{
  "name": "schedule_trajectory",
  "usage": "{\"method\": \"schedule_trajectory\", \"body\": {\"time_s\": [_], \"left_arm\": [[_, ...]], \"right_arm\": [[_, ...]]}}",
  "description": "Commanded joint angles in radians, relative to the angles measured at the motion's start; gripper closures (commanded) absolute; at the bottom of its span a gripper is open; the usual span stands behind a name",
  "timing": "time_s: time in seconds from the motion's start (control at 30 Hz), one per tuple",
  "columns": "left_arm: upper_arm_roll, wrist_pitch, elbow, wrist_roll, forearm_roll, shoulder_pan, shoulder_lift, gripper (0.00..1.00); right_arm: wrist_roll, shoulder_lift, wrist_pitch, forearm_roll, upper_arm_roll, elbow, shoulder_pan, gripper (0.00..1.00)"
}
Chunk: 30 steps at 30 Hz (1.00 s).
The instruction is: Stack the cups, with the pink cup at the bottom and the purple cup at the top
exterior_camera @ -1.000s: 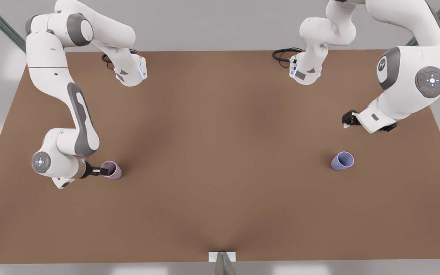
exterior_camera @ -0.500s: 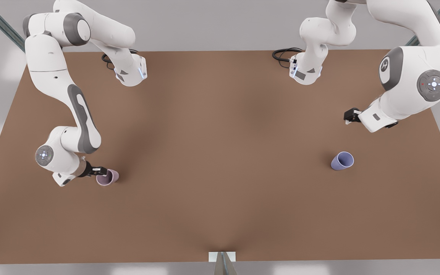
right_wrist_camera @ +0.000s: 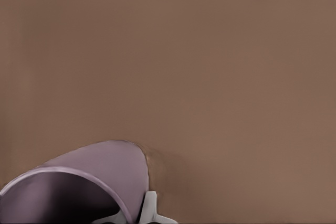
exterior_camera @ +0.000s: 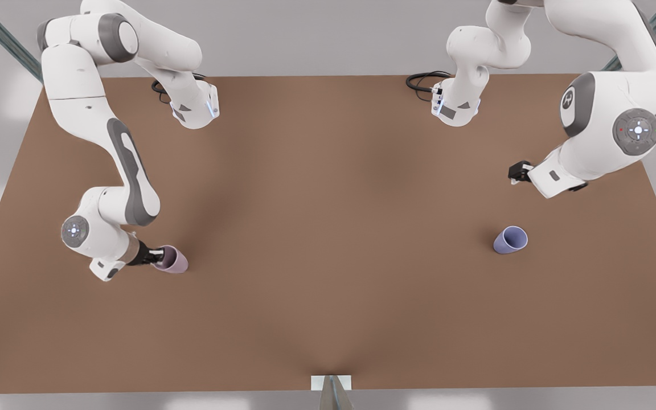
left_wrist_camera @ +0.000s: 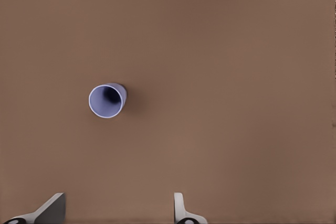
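Compared with half a second ago, the right gripper (exterior_camera: 157,254), clamped on the pink cup (exterior_camera: 173,260), has carried it slightly nearer the purple cup (exterior_camera: 511,240), while the left gripper (exterior_camera: 517,173) hovers open beyond the purple cup.

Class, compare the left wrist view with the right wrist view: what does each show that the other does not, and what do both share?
Left wrist view alone: the small bluish-lavender tapered cup, standing free on the table with its mouth open to the camera, and the left tool hovering with fingers spread, apart from that cup.

Right wrist view alone: the pale mauve-pink tapered cup, with the right tool shut on its rim, one finger outside the wall.

Both share the plain brown tabletop.
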Motion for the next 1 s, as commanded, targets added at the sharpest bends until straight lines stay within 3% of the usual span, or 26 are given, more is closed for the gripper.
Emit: {"method": "schedule_trajectory", "body": {"time_s": [0.0,0.03,0.13,0.2,0.33,0.4,0.6,0.8,0.93,0.97], "left_arm": [[-0.002,0.002,0.000,0.005,0.003,0.000,0.022,0.00],[-0.001,0.000,-0.002,0.007,0.001,0.000,0.060,0.00],[0.010,-0.047,-0.011,0.016,0.004,0.013,0.111,0.00],[0.010,-0.047,-0.021,0.013,0.004,0.014,0.118,0.00],[0.007,-0.040,-0.003,0.015,0.006,0.013,0.109,0.00],[0.009,-0.035,-0.002,0.013,0.006,0.013,0.109,0.00],[0.039,-0.030,0.020,0.012,0.000,0.017,0.068,0.00],[0.033,-0.012,0.020,0.013,-0.002,0.017,0.052,0.00],[0.038,-0.009,0.018,0.012,0.000,0.017,0.042,0.00],[0.038,-0.010,0.018,0.012,0.000,0.017,0.042,0.00]], "right_arm": [[0.211,-0.005,-0.099,-0.013,0.066,0.034,0.002,0.79],[0.369,-0.004,-0.122,-0.022,0.128,0.054,0.004,0.79],[0.838,0.068,-0.250,-0.059,0.135,0.245,0.236,0.79],[1.187,0.258,-0.436,-0.109,0.131,0.608,0.444,0.79],[1.500,0.538,-0.363,-0.091,0.034,1.065,0.752,0.79],[1.526,0.587,-0.169,-0.085,0.057,1.072,0.778,0.79],[1.542,0.710,0.019,-0.085,0.065,1.101,0.847,0.79],[1.538,0.725,0.018,-0.089,0.056,1.097,0.850,0.79],[1.529,0.717,-0.126,-0.128,0.042,1.095,0.866,0.79],[1.529,0.717,-0.132,-0.129,0.042,1.095,0.866,0.69]]}}
